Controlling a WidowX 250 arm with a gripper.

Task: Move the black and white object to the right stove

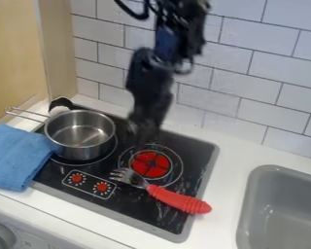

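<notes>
Behind the metal pot, at the stove's back left corner, lies the black and white object (60,105); the pot hides part of it. The right burner (151,164) is a red disc with white rings on the black stove. My gripper (142,137) hangs blurred over the back of the stove, just behind and above the right burner. It is to the right of the black and white object and well apart from it.
The metal pot (81,142) stands on the left burner, its handle pointing left. A fork with a red handle (179,199) lies in front of the right burner. A blue cloth (18,156) is at left, a grey sink (281,206) at right, a tiled wall behind.
</notes>
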